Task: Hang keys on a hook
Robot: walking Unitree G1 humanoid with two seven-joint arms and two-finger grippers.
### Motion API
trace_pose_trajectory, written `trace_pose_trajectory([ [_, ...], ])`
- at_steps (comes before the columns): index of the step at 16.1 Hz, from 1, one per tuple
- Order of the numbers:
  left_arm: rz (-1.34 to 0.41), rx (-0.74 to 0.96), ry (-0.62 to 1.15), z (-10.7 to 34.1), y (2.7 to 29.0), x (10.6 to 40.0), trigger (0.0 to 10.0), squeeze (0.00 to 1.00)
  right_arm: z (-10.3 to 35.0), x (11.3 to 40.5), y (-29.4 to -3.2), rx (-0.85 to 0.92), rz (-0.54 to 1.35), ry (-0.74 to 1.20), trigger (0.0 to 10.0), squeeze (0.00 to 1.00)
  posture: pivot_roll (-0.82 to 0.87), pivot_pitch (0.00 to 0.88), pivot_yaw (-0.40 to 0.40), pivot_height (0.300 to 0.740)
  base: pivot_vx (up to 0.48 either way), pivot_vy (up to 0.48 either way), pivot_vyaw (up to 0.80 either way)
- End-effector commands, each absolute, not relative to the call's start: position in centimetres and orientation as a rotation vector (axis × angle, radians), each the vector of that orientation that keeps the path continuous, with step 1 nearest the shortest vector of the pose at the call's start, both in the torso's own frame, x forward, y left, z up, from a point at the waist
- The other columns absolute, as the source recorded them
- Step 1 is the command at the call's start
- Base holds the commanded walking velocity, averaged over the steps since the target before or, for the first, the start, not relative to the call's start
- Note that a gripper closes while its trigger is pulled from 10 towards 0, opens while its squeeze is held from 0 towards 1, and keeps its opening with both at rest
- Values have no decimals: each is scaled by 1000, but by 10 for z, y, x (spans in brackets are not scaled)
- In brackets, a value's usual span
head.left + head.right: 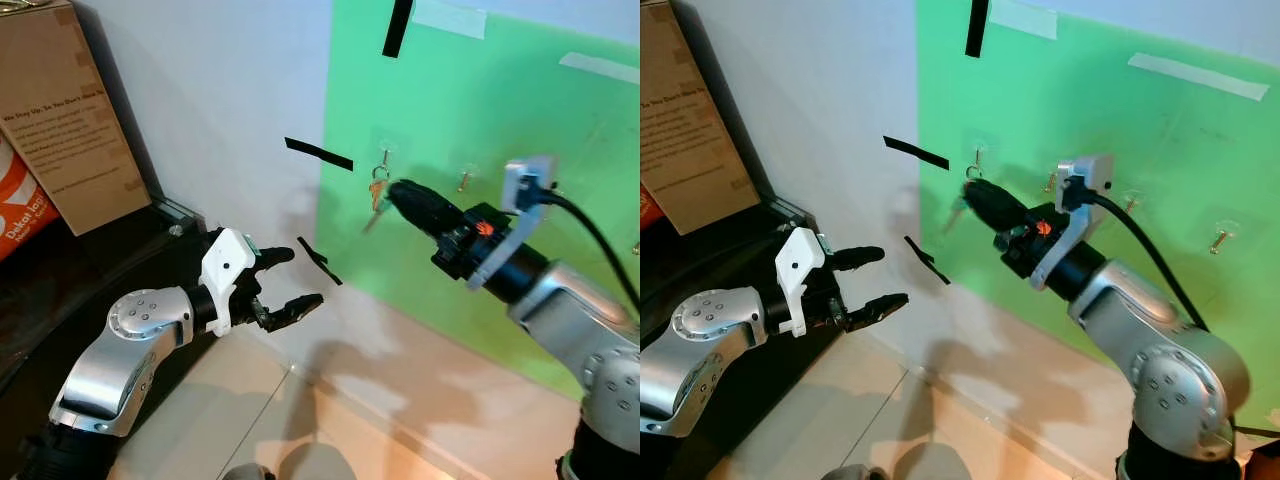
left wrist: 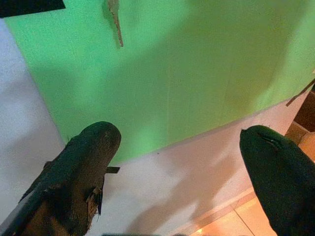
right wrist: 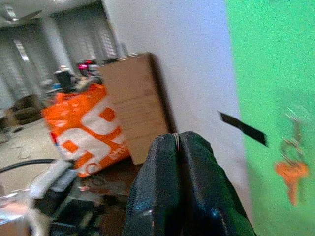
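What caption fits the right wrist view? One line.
Shut right end effector beside orange key hanging from hook on green board.

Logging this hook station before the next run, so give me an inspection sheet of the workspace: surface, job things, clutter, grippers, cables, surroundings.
Surface: green panel fixed on a white wall; black tape strips on both.
Job's things: keys with an orange head hang from the leftmost hook; more hooks to its right look bare.
Clutter: nothing seen on the panel.
Grippers: right gripper shut on a key, its tip just beside the keys; left gripper open, empty, held low toward the wall.
Cables: a black cable runs from the right wrist camera back along the arm.
Surroundings: cardboard box and orange bag on a dark counter; tiled floor.
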State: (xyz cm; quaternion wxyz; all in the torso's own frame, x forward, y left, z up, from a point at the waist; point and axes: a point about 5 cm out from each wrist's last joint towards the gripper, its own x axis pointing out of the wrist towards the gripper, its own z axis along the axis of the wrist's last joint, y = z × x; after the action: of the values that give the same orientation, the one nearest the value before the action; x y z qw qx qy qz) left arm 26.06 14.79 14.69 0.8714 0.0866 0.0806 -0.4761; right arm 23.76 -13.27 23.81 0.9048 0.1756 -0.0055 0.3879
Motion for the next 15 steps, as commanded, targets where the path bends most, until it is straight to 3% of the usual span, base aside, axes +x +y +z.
trace_pose_trajectory([
  [1, -1019, 198, 147, 152, 143, 262, 10000, 0, 245, 231, -135, 363, 844, -51, 10000, 0, -42, 0, -21, 740, 0, 0, 0],
  [5, -1025, 195, 148, 151, 142, 262, 10000, 0, 260, 211, -130, 428, 1071, -161, 10000, 0, -44, 0, -21, 740, 0, 0, 0],
  [8, -1024, 195, 148, 151, 142, 262, 10000, 0, 256, 208, -130, 425, 1106, -138, 10000, 0, -39, 0, -29, 740, 0, 0, 0],
  [10, -1021, 194, 149, 150, 143, 262, 10000, 0, 251, 216, -134, 407, 1043, -113, 10000, 0, -38, 0, -31, 740, 0, 0, 0],
  [15, -1022, 194, 149, 150, 143, 262, 10000, 0, 233, 260, -152, 310, 624, -17, 10000, 0, -40, 0, -29, 740, 0, 0, 0],
])
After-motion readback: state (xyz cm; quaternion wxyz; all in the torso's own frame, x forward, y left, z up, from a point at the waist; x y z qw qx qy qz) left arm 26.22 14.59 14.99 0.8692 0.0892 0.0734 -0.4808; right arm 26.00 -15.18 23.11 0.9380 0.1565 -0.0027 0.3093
